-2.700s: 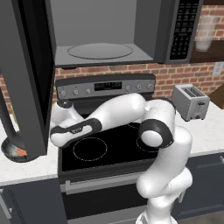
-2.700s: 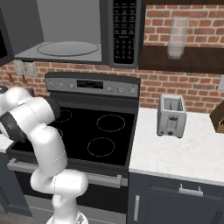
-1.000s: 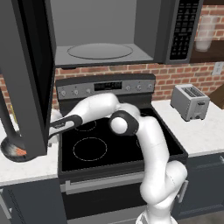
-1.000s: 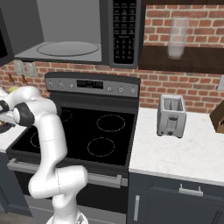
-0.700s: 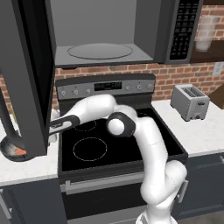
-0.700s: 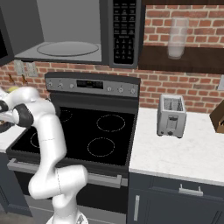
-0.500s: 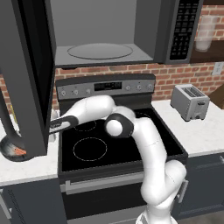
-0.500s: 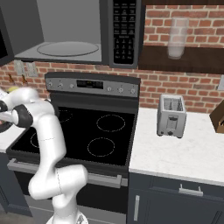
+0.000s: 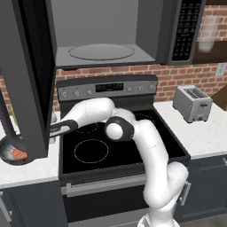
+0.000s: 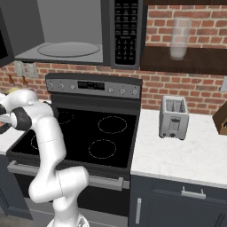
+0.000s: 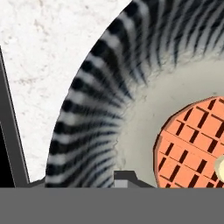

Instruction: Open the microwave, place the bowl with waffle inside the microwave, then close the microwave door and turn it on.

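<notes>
A: Reaching far to the lower left of the left base view, the arm is disappearing behind the microwave door (image 9: 26, 80), which is hanging wide open; the bowl (image 9: 15, 150) is sitting on the pale counter (image 9: 26, 170) at the left edge of that frame, left of the stove (image 9: 119, 142), with the waffle (image 9: 18, 153) inside it

B: And the gripper (image 11: 124, 177); is it holding the rim?

A: I cannot tell; in the hand view two dark finger tips are poking up at the bottom, one outside the rim at the left and one inside the bowl, right at the bowl's striped wall where it meets the pale floor; the jaws themselves are lying below the frame, so whether they are pinching anything is not showing

B: What is worrying you from here?

A: A grip on one side of the rim is likely to be thin; lifting a wide bowl that way is risking a tilt, and the waffle, lying at the lower right of the hand view, could be sliding toward the low side or out

B: Anything on the way up?

A: The open door is standing just above and beside the bowl; a straight lift could be knocking the rim against its lower edge; the microwave (image 9: 106, 35) cavity is sitting high in the upper middle of the frame, with its turntable (image 9: 101, 51) bare, so the path is needing to swing out around the door first
</notes>
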Controlling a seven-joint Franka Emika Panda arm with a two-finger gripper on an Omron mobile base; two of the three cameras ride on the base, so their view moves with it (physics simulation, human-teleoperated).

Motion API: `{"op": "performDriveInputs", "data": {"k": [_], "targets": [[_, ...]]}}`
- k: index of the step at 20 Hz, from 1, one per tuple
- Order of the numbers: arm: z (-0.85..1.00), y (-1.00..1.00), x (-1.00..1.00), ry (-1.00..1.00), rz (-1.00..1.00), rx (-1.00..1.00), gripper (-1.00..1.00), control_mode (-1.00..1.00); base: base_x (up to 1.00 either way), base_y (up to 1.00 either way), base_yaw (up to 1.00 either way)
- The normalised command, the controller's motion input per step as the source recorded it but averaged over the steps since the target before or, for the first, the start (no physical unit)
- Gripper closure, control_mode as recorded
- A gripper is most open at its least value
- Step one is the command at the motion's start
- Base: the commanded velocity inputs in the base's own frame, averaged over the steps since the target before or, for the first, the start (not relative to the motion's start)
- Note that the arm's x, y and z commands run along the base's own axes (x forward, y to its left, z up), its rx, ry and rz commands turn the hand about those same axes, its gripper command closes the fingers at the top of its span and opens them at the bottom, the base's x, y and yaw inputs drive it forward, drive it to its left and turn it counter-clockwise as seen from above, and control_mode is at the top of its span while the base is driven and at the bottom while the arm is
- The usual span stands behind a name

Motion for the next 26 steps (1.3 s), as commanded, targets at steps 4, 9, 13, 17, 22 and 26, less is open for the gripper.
{"op": "performDriveInputs", "data": {"k": [4,9,13,17,22,26], "targets": [[-0.08,-0.43,-0.11,-0.05,0.00,0.07,1.00,-1.00,0.00,0.00,0.00],[0.00,-0.58,-0.08,-0.03,0.00,0.14,1.00,-1.00,0.00,0.00,0.00],[0.03,-0.79,-0.20,-0.11,0.00,0.26,1.00,-1.00,0.00,0.00,0.00],[0.31,-0.97,-0.42,-0.24,0.00,0.39,1.00,-1.00,0.00,0.00,0.00],[0.63,-0.99,-0.50,-0.27,0.00,0.42,1.00,-1.00,0.00,0.00,0.00],[0.95,-1.00,-0.42,-0.10,0.00,0.34,1.00,-1.00,0.00,0.00,0.00]]}}
